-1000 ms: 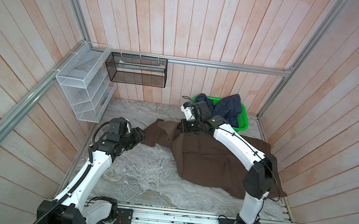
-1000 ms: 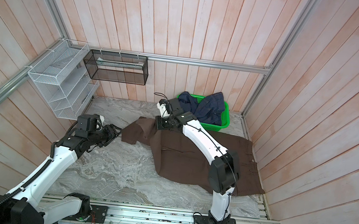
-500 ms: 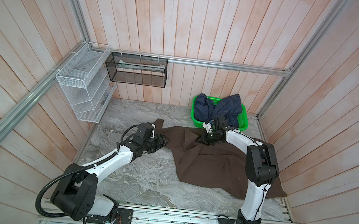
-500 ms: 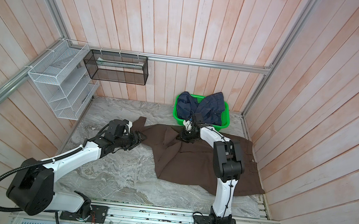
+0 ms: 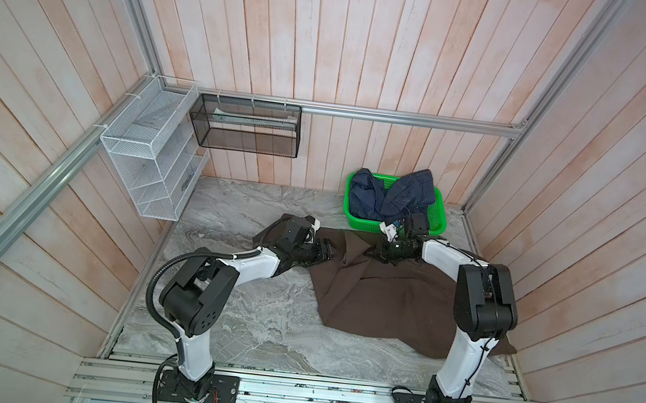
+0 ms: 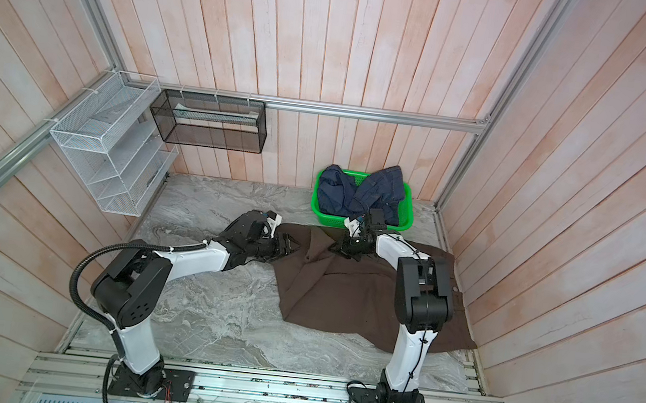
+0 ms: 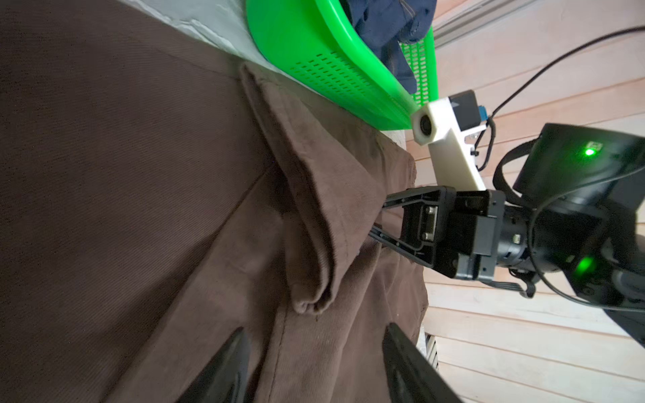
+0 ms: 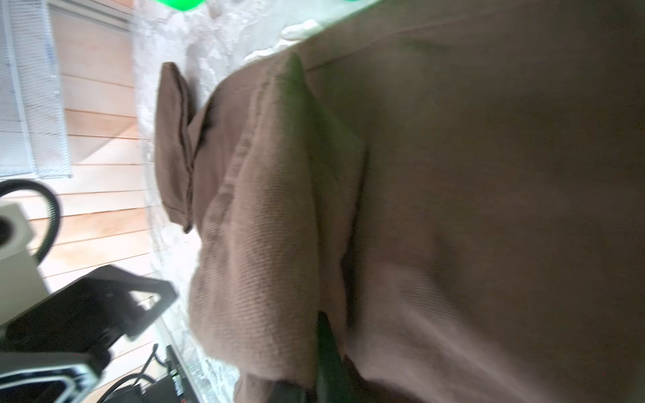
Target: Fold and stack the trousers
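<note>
The dark brown trousers (image 5: 384,302) (image 6: 343,297) lie rumpled on the right half of the marble table in both top views. My right gripper (image 5: 374,255) (image 6: 338,250) (image 8: 326,349) is shut on a raised fold of them near the far edge, just in front of the basket. The left wrist view shows this gripper (image 7: 380,223) with brown cloth bunched over its fingers. My left gripper (image 5: 327,251) (image 6: 293,245) (image 7: 314,352) stands open at the trousers' left edge. Brown cloth (image 7: 174,209) lies between and under its fingers, ungripped.
A green basket (image 5: 393,228) (image 6: 358,225) (image 7: 314,52) holding a navy denim garment (image 5: 389,196) stands at the back right, touching the trousers' far edge. A white wire rack (image 5: 151,156) and a black mesh basket (image 5: 246,126) hang on the back-left walls.
My left gripper has swung right across the table to the trousers' left edge. My right gripper has moved right toward the basket, and the trousers' left end is about as far left as before.
</note>
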Motion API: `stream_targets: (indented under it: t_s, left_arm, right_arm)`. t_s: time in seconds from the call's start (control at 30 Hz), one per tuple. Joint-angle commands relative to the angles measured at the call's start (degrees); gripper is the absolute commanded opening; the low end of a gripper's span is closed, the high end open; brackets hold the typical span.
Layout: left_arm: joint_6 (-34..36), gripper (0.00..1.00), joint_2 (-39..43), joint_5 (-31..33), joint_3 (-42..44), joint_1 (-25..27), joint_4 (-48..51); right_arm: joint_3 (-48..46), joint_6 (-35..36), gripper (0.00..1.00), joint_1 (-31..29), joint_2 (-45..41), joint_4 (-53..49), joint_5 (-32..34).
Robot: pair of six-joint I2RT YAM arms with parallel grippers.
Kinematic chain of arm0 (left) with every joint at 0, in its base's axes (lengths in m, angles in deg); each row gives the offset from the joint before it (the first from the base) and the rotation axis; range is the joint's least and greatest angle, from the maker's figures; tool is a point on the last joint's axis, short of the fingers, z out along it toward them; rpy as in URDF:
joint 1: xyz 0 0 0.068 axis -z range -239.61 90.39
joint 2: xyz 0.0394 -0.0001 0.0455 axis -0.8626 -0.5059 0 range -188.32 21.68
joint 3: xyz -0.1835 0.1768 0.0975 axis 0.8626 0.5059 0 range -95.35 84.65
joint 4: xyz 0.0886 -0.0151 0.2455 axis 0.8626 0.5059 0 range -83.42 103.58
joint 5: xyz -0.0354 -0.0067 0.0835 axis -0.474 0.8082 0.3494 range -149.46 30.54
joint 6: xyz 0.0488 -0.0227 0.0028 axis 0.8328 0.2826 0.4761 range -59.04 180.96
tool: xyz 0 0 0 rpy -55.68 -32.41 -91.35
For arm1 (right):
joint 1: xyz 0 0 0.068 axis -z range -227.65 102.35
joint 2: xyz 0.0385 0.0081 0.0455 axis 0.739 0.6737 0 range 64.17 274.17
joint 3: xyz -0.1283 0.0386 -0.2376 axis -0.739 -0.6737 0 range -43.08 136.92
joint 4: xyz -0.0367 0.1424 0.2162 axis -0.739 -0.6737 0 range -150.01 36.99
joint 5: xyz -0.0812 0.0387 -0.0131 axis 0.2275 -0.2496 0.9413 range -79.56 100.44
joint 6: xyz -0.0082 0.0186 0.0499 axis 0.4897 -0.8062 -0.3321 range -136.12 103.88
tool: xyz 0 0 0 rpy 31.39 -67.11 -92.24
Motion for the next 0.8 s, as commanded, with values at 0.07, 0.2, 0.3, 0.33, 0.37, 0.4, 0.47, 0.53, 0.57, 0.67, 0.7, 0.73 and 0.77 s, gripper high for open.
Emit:
stream_targets:
  t_s: [0.07, 0.2, 0.3, 0.33, 0.37, 0.4, 0.47, 0.53, 0.57, 0.67, 0.7, 0.73, 0.77]
  left_arm:
    - [9.36, 0.62, -2.88, -4.66, -2.91, 0.35, -2.74]
    - [14.81, 0.62, -4.57, -6.6, -3.63, 0.43, -0.01]
    - [16.91, 0.64, -5.7, -7.85, -3.81, 0.44, 0.31]
    - [17.35, 0.65, -6.14, -8.18, -4.01, 0.44, 0.16]
    - [17.59, 0.65, -6.42, -8.39, -4.3, 0.44, 0.15]
    - [17.9, 0.66, -6.75, -8.5, -4.58, 0.44, -0.01]
    - [18.23, 0.67, -7.28, -8.68, -5.15, 0.52, -0.56]
    - [18.68, 0.67, -8.02, -9.16, -6.2, 0.58, -0.88]
    - [18.86, 0.67, -8.57, -9.27, -6.84, 0.61, -0.75]
    - [19.9, 0.67, -9.91, -9.73, -9.24, 1.01, -0.23]
    - [20.07, 0.67, -10.47, -9.73, -10.03, 1.05, -0.21]
    - [20.31, 0.66, -10.98, -9.94, -10.91, 1.05, -0.08]
    - [20.56, 0.65, -11.43, -10.17, -11.68, 1.1, 0.29]
  right_arm:
    - [-0.25, -1.78, 0.06, 1.09, -2.14, 2.05, -6.64]
    - [0.6, -2.65, 0.05, 1.26, -2.34, 2.31, -8.45]
    - [1.16, -3.24, 0.06, 1.26, -2.39, 2.4, -9.39]
    - [1.32, -3.27, 0.05, 1.3, -2.43, 2.31, -9.49]
    - [1.47, -3.23, 0.06, 1.31, -2.43, 2.22, -9.57]
    - [1.47, -3.19, 0.06, 1.27, -2.51, 2.05, -9.65]
    - [1.68, -3.23, 0.05, 1.25, -2.52, 1.74, -9.75]
    - [1.92, -3.12, 0.05, 1.21, -2.54, 1.42, -9.83]
    - [1.94, -3.14, 0.06, 1.21, -2.6, 1.3, -9.75]
    - [2.2, -3.01, 0.05, 1.12, -2.73, 1.01, -9.92]
    - [2.34, -3.01, 0.06, 1.05, -2.76, 0.82, -9.91]
    - [2.41, -2.93, 0.06, 0.9, -2.82, 0.73, -9.93]
    - [2.55, -2.97, 0.06, 0.94, -2.78, 0.56, -9.97]
